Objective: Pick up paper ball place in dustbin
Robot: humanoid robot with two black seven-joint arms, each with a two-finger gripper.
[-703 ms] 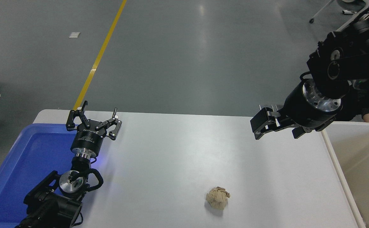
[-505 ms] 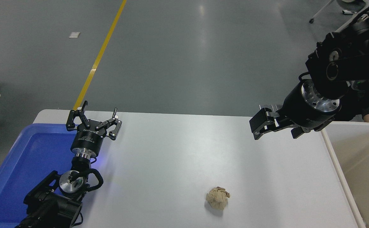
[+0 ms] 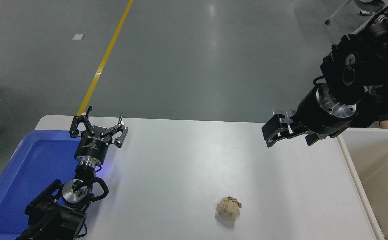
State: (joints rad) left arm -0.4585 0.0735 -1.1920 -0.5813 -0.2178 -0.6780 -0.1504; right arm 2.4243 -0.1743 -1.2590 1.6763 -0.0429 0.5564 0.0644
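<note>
A crumpled tan paper ball (image 3: 229, 208) lies on the table, well apart from the cream dustbin (image 3: 353, 166) at right.

The paper ball (image 3: 229, 208) lies on the bench (image 3: 187, 160) toward its near edge, right of centre, well apart from both arms. The dustbin (image 3: 357, 173) stands at the bench's right end and the tray (image 3: 10, 186) at its left end, with the left claw (image 3: 98, 128) parked over the tray's far right corner. The right claw (image 3: 282, 133) hangs above the bench's far right part, just left of the dustbin and behind the paper ball.
</note>
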